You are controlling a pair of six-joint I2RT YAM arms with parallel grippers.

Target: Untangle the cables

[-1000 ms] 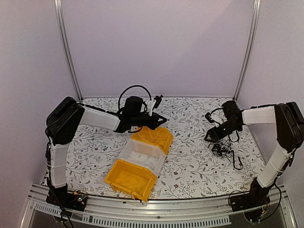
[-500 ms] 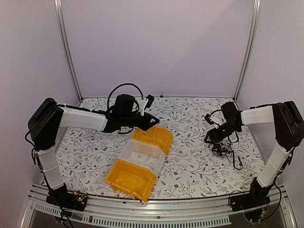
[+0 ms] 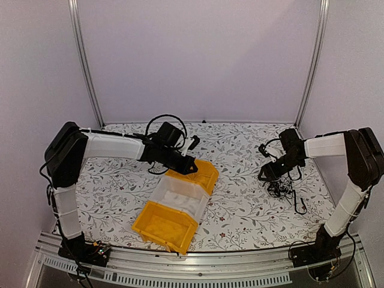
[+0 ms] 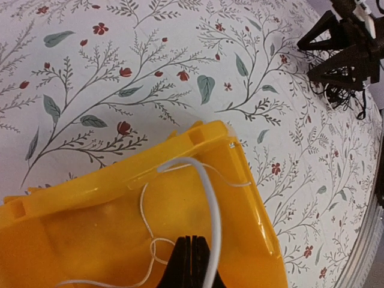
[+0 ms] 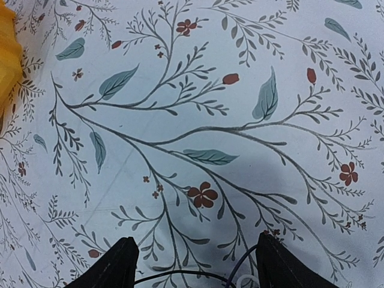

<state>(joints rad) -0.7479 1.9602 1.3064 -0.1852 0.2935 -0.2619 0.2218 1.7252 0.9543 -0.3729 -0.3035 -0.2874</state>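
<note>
**A:** Quick one: what step are you on?

**B:** Dropping off a separated strand, by my read. Your left gripper (image 4: 192, 261) is down inside the far yellow bin (image 3: 207, 175) with its jaws closed flat together. The white cable (image 4: 212, 204) loops over the bin floor and runs right past the tip. Pinched or just lying against the finger, can't tell from the wrist view.

**A:** And the rest of the cables?

**B:** The black bunch (image 3: 282, 189) lies on the table (image 3: 240, 210) at the right, well apart from that bin and looking knotted. Your right gripper (image 3: 269, 173) hangs just over its left edge with the jaws spread wide and nothing in them. One black strand (image 5: 180, 275) crosses low between the fingers.

**A:** Next move?

**B:** My judgement: let go on the left and lift straight up, so the loop doesn't catch the rim. Then lower the right, close on a single strand, not the clump, and draw it out slowly. Most of the task looks undone.
</note>
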